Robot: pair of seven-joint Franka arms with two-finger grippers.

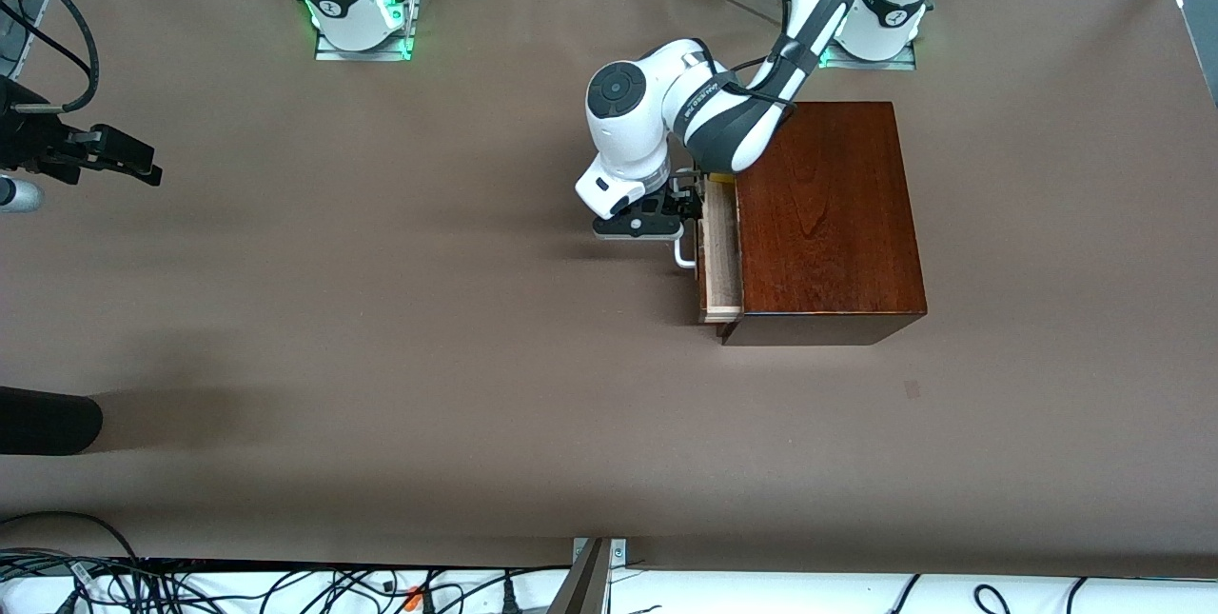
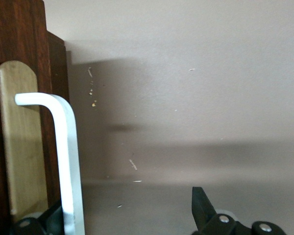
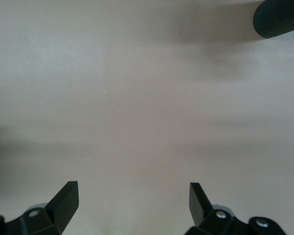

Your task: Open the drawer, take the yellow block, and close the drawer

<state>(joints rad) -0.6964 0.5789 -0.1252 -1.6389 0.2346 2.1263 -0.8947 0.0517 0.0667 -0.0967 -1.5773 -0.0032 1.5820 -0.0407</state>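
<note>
The mahogany box stands toward the left arm's end of the table. Its drawer is pulled out a little and shows a strip of pale tray. A sliver of the yellow block shows in the tray, mostly hidden under the left arm. My left gripper is open at the white handle. In the left wrist view the handle stands between the spread fingers of the left gripper, close to one fingertip. My right gripper waits open and empty over bare table; the right wrist view shows it too.
A black rounded object lies at the table's edge toward the right arm's end, nearer the front camera, and also shows in the right wrist view. Cables run along the table's front edge.
</note>
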